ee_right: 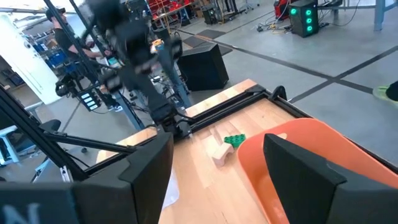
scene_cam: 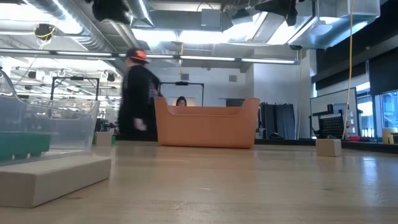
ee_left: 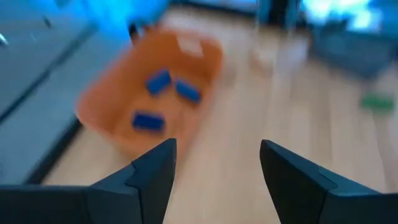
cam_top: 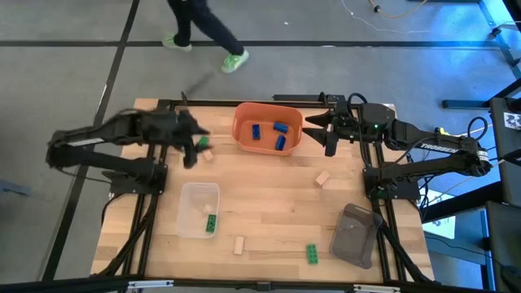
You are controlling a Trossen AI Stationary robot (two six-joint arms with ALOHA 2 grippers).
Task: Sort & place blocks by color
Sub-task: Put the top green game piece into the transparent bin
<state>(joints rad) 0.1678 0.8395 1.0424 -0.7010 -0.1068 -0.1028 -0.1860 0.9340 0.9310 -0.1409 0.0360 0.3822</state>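
Three blue blocks (cam_top: 268,136) are held in the orange bin (cam_top: 242,118), long axes differing; one green block (cam_top: 211,222) lies lengthwise in the clear tray (cam_top: 192,195). Left gripper (ee_left: 214,171) and right gripper (ee_right: 217,180) are spread, empty.

Bench middle open, far edge crowded

Bare wood between the orange bin (cam_top: 268,128) and the clear tray (cam_top: 199,209) gives a wide lane. Far side is tight: left gripper (cam_top: 192,148) and right gripper (cam_top: 324,130) flank the bin, green block (cam_top: 202,142) and tan block (cam_top: 208,154) just beside the left one. Grey tray (cam_top: 356,235) blocks the near right corner
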